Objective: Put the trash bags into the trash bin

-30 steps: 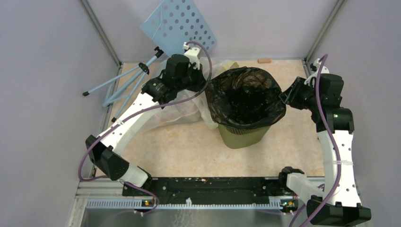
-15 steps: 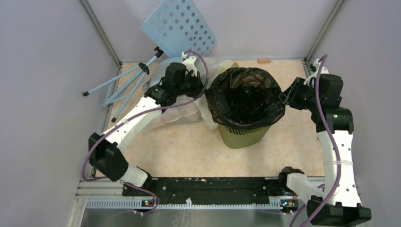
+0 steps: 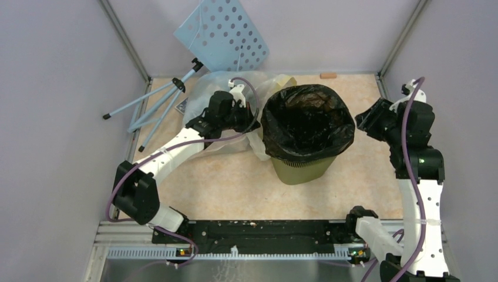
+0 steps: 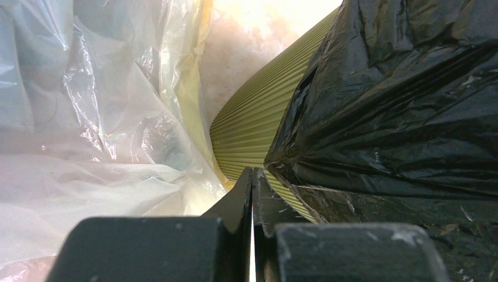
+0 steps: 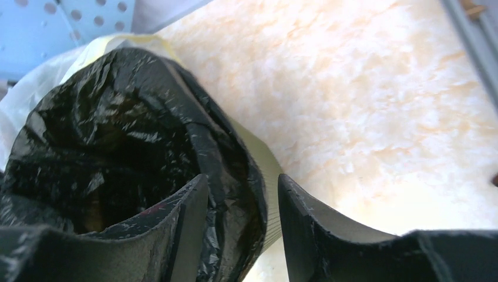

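Black bag (image 3: 306, 117) is sitting in the bin (image 3: 300, 169) like a liner. The bin stands on the table (image 3: 235, 182), right of centre and a bit toward the far side. The bag is thin glossy film, all crinkles, folded over the rounded-square rim and hanging partway down. Only the bin's lower olive-green part shows: fine ribbed mesh, tapering downward.

Left fingers (image 4: 252, 182) are pressed together, tips right at the bag's hem on the bin's left side. Can't tell if any film is caught between them. Right fingers (image 5: 299, 217) are spread apart by the right rim, with a fold of the bag's edge showing in the gap.

A cloudy yellowish clear bag (image 3: 202, 97) is bunched up left of the bin, partly hidden under the left arm. A pale blue holed board (image 3: 222, 32) at far left is cut off at the top. Inside the bag it's just dark.
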`<action>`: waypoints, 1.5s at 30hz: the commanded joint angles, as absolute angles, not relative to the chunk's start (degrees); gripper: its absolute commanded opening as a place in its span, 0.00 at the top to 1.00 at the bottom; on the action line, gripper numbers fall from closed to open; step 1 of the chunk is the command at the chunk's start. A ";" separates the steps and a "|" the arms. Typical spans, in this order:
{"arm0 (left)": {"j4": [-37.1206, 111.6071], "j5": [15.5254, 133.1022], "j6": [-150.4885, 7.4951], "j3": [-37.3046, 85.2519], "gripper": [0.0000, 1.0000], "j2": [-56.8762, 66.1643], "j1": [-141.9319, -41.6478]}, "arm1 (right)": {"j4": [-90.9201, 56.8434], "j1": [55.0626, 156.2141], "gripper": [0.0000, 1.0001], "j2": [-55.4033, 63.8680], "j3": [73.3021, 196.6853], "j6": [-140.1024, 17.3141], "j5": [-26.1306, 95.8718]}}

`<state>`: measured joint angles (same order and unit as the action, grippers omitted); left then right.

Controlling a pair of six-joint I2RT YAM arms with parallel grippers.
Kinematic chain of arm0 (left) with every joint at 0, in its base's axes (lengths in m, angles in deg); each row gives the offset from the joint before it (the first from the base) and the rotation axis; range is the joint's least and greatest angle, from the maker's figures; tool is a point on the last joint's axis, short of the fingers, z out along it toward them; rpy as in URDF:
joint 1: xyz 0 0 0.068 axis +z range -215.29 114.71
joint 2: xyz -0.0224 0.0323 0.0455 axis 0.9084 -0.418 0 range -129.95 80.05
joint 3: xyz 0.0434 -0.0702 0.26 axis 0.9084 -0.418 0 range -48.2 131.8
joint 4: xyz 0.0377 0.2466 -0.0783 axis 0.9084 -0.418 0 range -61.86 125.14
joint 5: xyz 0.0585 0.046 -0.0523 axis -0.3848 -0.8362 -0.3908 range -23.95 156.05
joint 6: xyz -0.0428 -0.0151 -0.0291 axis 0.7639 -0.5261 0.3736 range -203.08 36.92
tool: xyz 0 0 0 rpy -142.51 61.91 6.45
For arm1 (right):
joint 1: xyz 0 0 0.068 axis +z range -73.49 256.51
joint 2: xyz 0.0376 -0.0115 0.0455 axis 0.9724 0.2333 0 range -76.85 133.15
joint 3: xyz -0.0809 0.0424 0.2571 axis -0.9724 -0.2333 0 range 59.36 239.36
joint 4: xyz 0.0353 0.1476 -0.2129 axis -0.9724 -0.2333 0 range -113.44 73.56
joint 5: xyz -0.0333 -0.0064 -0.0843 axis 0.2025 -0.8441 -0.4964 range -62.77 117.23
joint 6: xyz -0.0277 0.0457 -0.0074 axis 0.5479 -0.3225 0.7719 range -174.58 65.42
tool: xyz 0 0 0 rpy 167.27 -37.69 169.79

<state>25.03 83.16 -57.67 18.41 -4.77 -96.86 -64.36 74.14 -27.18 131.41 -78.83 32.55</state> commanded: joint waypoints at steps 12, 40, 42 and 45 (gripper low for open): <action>29.47 84.28 -55.88 17.95 1.00 -3.12 -96.61 | -63.37 69.00 0.59 -32.90 122.85 -86.38 34.16; 63.03 93.74 -9.20 -11.52 0.45 14.42 -92.23 | -57.97 69.03 1.00 -35.23 113.58 -89.09 42.98; 71.44 92.61 -4.55 -15.80 0.46 14.12 -92.22 | -57.56 69.04 1.00 -35.55 113.06 -89.11 43.38; 75.25 92.39 -0.90 -17.84 0.46 13.09 -92.26 | -56.97 69.04 1.00 -35.89 112.61 -89.15 43.74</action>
<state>57.99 92.05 -12.29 -15.55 13.03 -92.43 -60.06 69.46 -34.85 112.85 -88.36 42.10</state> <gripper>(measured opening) 0.545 0.004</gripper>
